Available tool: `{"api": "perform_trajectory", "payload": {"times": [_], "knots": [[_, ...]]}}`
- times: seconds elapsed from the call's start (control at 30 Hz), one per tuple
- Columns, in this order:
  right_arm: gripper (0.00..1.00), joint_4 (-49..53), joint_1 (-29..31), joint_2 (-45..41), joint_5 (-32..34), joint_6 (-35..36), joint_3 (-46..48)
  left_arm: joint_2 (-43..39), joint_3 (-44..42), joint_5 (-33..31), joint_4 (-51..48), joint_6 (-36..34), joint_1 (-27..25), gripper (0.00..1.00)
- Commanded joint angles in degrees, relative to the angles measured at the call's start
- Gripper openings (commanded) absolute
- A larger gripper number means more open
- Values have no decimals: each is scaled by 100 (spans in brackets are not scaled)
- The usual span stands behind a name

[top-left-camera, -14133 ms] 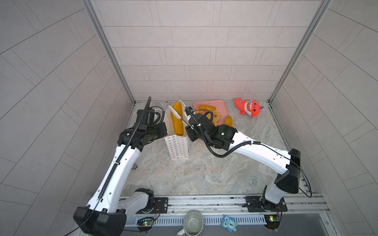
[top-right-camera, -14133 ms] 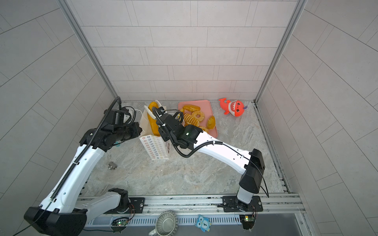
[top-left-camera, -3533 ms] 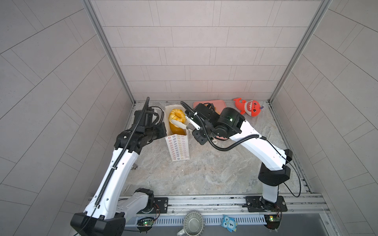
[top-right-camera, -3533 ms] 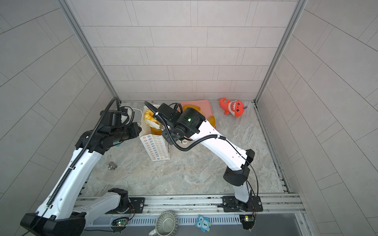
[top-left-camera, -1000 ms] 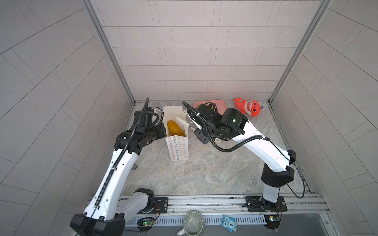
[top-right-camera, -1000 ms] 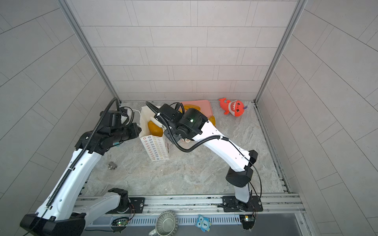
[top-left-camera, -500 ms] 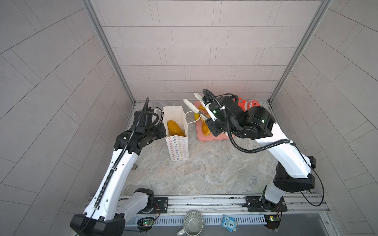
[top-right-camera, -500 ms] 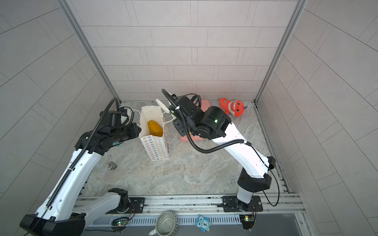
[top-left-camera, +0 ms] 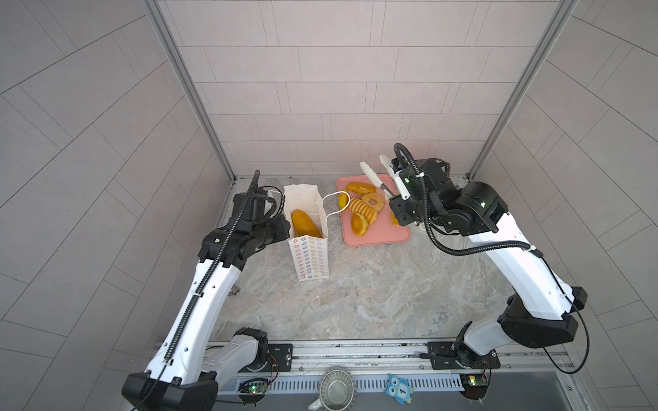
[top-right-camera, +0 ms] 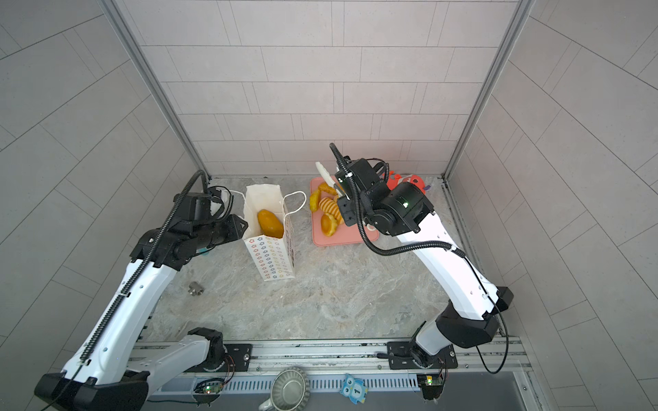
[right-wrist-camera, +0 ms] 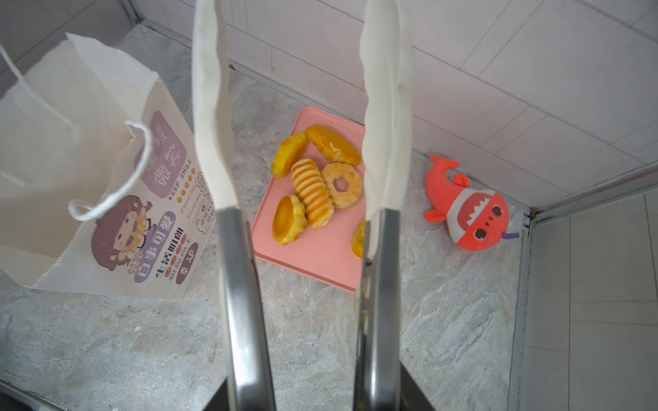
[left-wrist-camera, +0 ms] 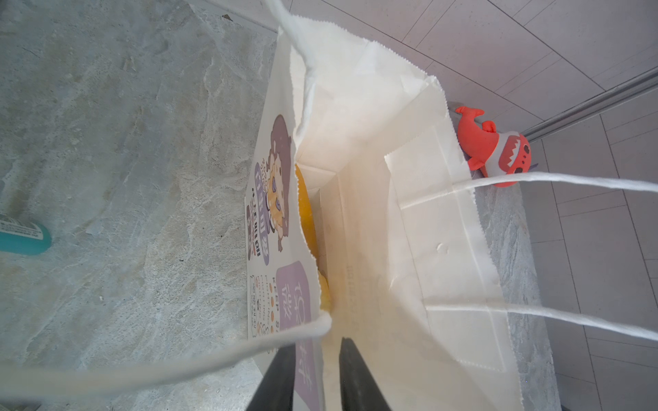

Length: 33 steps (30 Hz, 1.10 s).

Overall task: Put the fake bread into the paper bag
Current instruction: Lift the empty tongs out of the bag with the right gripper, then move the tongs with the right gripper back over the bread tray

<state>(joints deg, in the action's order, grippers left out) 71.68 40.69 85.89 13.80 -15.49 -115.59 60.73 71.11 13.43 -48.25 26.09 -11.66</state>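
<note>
The white paper bag stands open with one golden loaf of fake bread lying inside. Several more pastries, among them a ridged roll and a ring doughnut, lie on the pink tray. My left gripper is open, its black fingers astride the bag's left wall without pinching it. My right gripper is shut on metal tongs. The tongs' white tips stand apart and empty, high above the tray.
A red plush shark lies in the back right corner beside the tray. A small metal fitting and a teal object lie on the floor left of the bag. Tiled walls close in three sides.
My right arm has lifted the tongs out of the bag and swung right to above the tray, leaving the loaf inside. My left gripper's jaws have parted from the bag wall.
</note>
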Motion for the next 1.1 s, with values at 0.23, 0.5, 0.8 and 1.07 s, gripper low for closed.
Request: {"api": "perform_trajectory", "payload": {"times": [0.23,0.5,0.8,1.07], "knots": [[48,-796,-843,-677,-867,-250,1689,-55,120,-84,-43,-33,-15,38],[48,-1061,-1011,-718,-1080,-293,2326,-84,129,-116,-70,-41,-12,44],[48,-1280,-1076,-678,-1203,-341,2744,-88,118,-91,-65,-42,-12,35],[48,-1568,-1072,-586,-1447,-446,3203,-101,74,-71,-42,-42,-12,25]]}}
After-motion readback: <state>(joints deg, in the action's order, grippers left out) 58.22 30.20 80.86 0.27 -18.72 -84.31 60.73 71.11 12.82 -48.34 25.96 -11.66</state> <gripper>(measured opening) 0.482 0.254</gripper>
